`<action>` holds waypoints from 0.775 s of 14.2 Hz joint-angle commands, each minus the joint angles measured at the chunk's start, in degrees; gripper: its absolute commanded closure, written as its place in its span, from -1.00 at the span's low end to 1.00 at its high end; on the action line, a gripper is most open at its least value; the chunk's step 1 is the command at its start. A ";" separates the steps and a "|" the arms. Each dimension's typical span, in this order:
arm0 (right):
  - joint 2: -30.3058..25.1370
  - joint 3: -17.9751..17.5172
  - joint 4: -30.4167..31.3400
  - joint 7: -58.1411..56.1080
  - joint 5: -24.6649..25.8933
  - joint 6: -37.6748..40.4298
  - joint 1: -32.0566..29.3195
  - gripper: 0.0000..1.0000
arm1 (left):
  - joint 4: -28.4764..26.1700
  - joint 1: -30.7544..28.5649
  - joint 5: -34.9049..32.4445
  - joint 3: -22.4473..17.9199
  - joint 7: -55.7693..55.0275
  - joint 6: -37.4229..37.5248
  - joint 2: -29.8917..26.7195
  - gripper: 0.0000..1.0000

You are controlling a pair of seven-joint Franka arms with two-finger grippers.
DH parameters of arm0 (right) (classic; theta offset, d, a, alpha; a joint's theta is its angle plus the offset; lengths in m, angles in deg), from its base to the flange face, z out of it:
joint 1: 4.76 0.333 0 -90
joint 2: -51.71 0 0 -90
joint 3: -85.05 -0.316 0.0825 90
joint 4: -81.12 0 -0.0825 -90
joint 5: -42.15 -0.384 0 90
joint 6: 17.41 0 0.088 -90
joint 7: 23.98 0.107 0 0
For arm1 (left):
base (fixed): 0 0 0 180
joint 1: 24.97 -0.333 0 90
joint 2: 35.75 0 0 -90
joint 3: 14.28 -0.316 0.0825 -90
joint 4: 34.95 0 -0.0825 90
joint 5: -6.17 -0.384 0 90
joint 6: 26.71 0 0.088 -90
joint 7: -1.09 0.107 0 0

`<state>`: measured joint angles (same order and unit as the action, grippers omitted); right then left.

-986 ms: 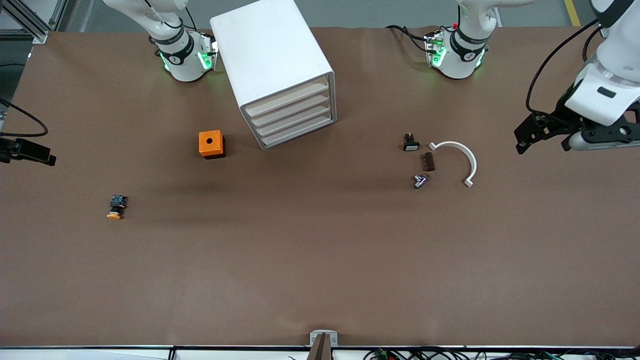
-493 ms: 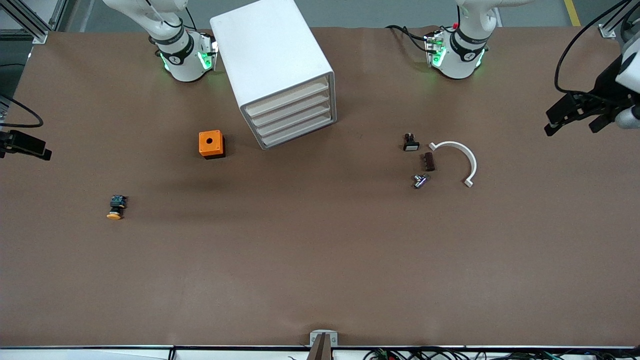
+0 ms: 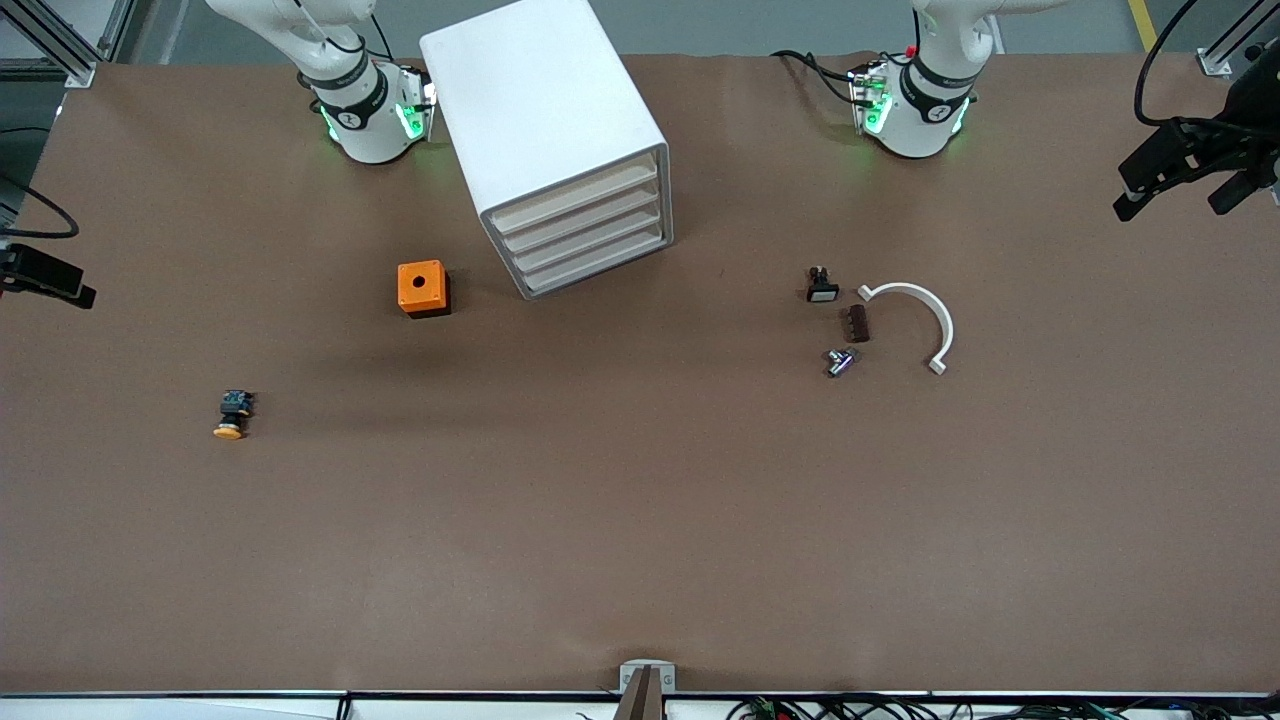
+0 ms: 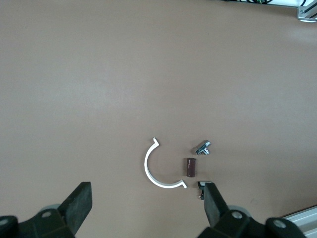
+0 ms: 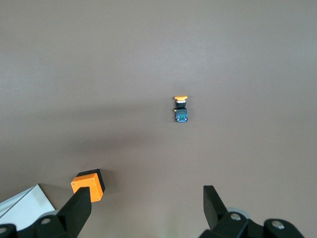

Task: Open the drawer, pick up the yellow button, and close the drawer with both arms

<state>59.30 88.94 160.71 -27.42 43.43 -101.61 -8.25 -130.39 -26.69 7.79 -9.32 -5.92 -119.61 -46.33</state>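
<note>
Presently, I logged:
Cabinet (image 3: 545,130): stood between the two arm bases.
Drawer (image 3: 575,197): top of four, pushed in flush.
Button (image 3: 232,415): lay on the table (image 3: 640,520), toward the right arm's end, nearer the front camera than the orange cube (image 3: 421,288).
Left gripper (image 3: 1178,186): raised at its table end, fingers wide, empty.
Right gripper (image 3: 45,280): at its table edge, fingers wide, empty.
White half-ring (image 3: 920,318): beside three small parts.
</note>
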 commanded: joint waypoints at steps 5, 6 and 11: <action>-3.11 -0.46 3.37 -0.17 -0.05 -2.19 1.21 -1.00 | 0.78 -0.13 0.85 0.94 -0.90 0.80 0.47 -1.00; -3.11 -0.46 3.28 -0.17 -0.05 -2.20 1.21 -1.00 | 0.78 -0.13 0.76 0.94 -0.99 0.80 0.56 -1.00; -3.11 -0.46 3.28 -0.17 0.04 -2.20 1.13 -1.00 | 2.89 0.13 0.32 1.64 -2.57 -0.17 4.43 -1.00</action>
<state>57.52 88.41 162.74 -27.58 43.46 -103.28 -7.24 -129.80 -26.57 7.80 -8.11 -7.65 -120.04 -43.62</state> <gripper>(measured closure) 0.000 0.000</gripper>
